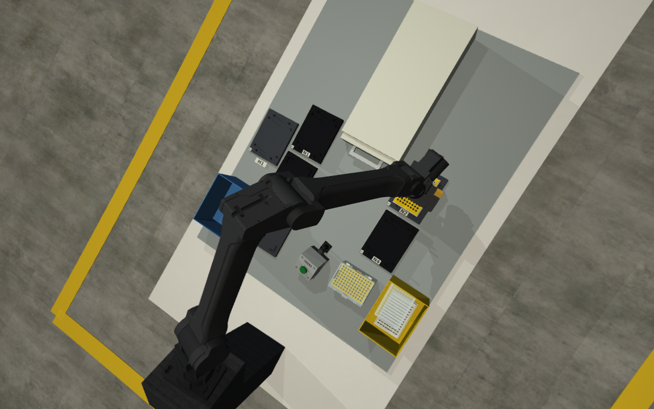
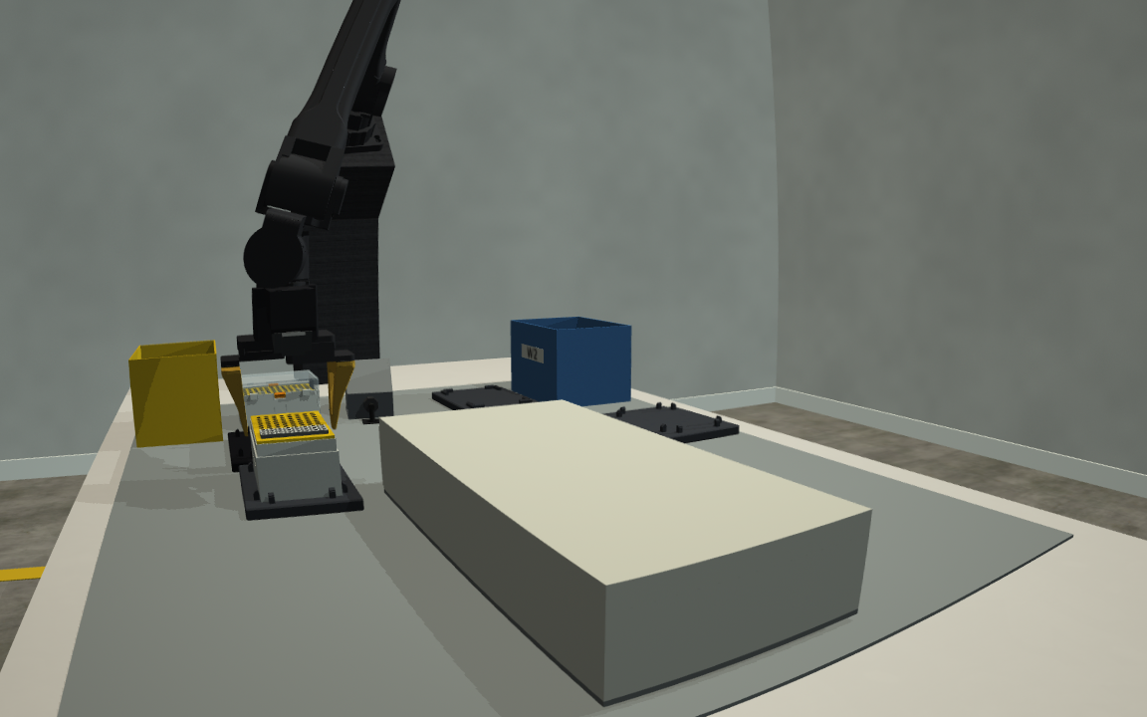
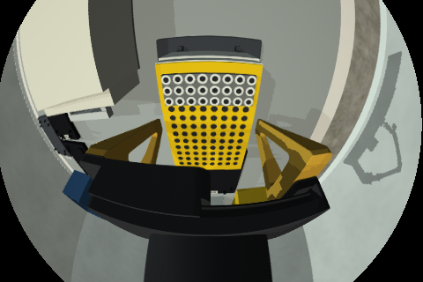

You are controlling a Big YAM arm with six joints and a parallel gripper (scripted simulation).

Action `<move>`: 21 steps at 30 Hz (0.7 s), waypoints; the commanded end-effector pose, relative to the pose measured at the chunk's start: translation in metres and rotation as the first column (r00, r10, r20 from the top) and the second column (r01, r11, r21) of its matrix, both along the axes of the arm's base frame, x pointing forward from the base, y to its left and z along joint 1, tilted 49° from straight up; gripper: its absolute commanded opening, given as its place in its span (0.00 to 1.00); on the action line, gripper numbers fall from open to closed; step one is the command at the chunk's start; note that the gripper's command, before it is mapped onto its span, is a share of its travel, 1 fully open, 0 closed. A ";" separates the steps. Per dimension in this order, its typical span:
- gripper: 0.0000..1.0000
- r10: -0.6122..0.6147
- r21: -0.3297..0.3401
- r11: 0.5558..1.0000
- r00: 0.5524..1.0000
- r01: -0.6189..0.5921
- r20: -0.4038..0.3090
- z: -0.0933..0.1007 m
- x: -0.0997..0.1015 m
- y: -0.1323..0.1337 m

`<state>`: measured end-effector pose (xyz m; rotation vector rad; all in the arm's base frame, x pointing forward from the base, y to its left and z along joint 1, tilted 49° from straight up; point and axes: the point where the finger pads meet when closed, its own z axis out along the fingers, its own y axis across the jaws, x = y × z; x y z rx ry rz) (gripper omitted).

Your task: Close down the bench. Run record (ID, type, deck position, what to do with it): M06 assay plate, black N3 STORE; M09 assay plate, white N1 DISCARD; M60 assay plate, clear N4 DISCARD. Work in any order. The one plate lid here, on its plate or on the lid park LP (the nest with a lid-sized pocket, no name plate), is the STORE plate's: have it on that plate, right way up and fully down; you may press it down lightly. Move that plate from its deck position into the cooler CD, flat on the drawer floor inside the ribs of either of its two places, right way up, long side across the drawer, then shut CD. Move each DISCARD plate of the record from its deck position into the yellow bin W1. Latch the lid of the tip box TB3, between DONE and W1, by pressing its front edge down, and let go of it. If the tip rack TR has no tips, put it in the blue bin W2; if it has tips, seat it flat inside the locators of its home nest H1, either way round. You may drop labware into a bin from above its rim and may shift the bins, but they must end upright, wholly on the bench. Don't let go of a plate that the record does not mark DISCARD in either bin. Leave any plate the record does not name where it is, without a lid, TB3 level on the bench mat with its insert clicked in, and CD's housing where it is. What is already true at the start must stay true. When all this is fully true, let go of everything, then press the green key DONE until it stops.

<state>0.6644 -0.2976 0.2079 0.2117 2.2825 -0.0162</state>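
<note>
The tip rack TR (image 1: 406, 203), grey with a yellow top, stands on the nest labelled N2 (image 1: 399, 209). In the wrist view the rack (image 3: 206, 112) shows white tips in its far rows and empty holes nearer. My gripper (image 1: 423, 190) is open and empty, and it points down over the rack. Its yellow fingers (image 2: 288, 392) stand on either side of the rack (image 2: 293, 436), with the tips at about the height of its top and a gap on each side (image 3: 208, 147).
Cooler CD (image 1: 410, 81) lies beside the rack, its drawer handle (image 1: 367, 155) close in. Nests N4 (image 1: 389, 240), N1 (image 1: 317, 133) and H1 (image 1: 273, 136) are bare. Yellow bin W1 (image 1: 394, 315) holds pale plates. TB3 (image 1: 351, 282), the DONE key (image 1: 302, 268) and blue bin W2 (image 2: 571, 358) stand nearby.
</note>
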 end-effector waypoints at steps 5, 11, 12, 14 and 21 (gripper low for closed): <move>1.00 -0.001 -0.010 1.000 0.999 0.001 0.036 0.008 0.020 0.001; 1.00 -0.007 -0.014 1.000 0.999 0.007 0.031 0.013 0.010 -0.005; 1.00 -0.007 -0.014 1.000 0.999 0.007 0.031 0.013 0.010 -0.005; 1.00 -0.001 -0.010 1.000 0.999 0.002 0.036 0.005 0.023 0.000; 1.00 -0.001 -0.009 1.000 0.999 0.001 0.035 -0.002 0.030 0.000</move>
